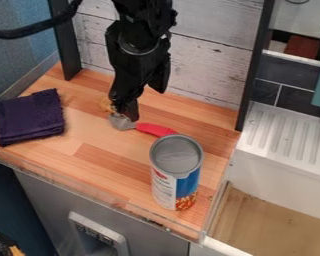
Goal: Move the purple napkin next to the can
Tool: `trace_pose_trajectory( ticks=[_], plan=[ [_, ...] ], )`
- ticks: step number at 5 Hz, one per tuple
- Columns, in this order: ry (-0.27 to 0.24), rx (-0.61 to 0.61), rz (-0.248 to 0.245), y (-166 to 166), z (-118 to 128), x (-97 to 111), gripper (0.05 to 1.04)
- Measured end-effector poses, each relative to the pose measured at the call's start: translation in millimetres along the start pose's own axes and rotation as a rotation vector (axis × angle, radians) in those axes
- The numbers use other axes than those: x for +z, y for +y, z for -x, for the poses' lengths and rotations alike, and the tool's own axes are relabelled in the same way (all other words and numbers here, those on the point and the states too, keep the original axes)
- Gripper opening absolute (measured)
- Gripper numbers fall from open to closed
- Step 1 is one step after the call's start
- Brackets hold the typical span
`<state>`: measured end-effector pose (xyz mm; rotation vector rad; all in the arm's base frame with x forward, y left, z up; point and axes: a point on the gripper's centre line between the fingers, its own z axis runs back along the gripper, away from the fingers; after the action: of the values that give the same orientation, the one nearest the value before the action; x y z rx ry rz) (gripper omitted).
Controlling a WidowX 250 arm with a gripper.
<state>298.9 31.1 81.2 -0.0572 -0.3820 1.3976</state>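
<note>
Front edge: transparent strip [72, 184] along wooden counter [102, 160].
Can [176, 172]: upright, near front right corner; blue-and-white label, print too small to read.
Purple napkin [30, 117]: folded, at counter's left end, well apart from can; wood surface runs between.
Utensil [156, 130]: red handle, grey head, behind can.
Gripper [144, 105]: fingers spread; lower tip over utensil's grey head, contact cannot be told.
Back edge: whitewashed plank wall [206, 60].
</note>
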Motion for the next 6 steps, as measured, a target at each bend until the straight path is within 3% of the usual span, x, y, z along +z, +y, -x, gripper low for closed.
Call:
trace_pose_trajectory(
  ticks=[1, 2, 4, 6],
  plan=[
    [0.010, -0.002, -0.031, 5, 3, -7, 1.001],
    [0.013, 0.060, -0.052, 11, -18, -8, 1.001],
    [-0.043, 0.205, -0.081, 23, -83, -14, 1.001],
    [-0.120, 0.309, -0.170, 41, -142, -52, 1.001]
  ],
)
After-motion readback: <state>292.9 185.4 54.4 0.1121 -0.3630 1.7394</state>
